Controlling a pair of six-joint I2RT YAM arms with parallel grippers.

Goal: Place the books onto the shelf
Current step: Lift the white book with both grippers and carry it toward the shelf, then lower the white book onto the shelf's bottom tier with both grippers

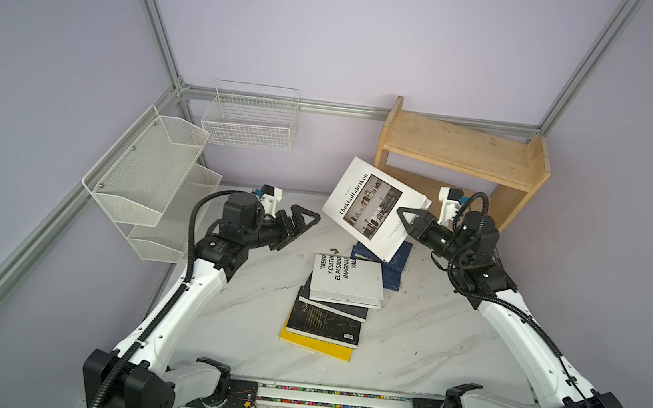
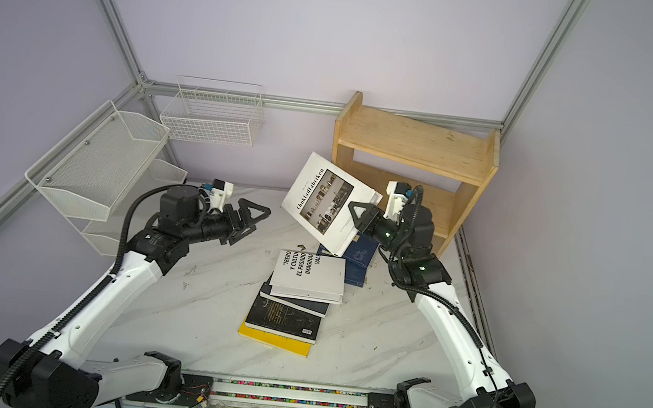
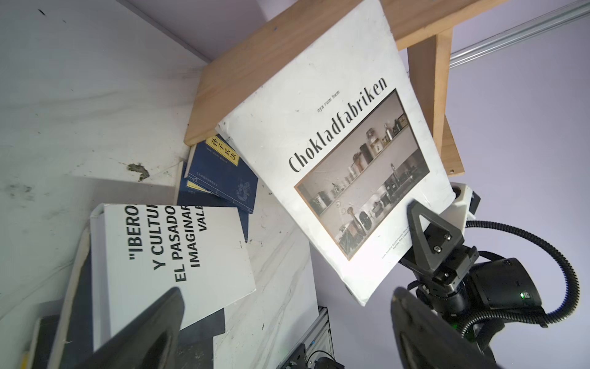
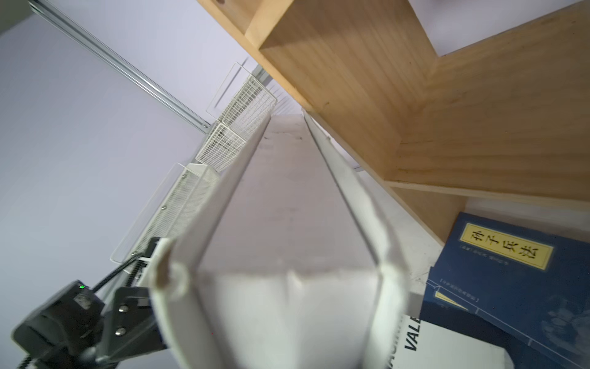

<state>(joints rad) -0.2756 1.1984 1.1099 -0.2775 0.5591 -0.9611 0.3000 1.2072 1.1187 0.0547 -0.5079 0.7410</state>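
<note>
I had the right pincer (image 1: 409, 219) clamped on the lower edge of the white Chokladfabriken book (image 1: 365, 201), holding it clear of the tabletop (image 1: 253, 314) with its cover tilted up. The shelf (image 1: 463, 149) stood just behind the book. Its top tier was bare in both top views, and so was what showed of the lower tier. The book's long axis ran slantwise, its far corner overlapping the shelf's left side panel. The right arm was much the nearer to the shelf. The left pincer (image 1: 305, 218) hung to the book's left, jaws apart and empty. The other books (image 1: 343, 284) lay piled on the tabletop below. Only the right wrist view showed the page block between the jaws, with shelf wood close alongside.
</note>
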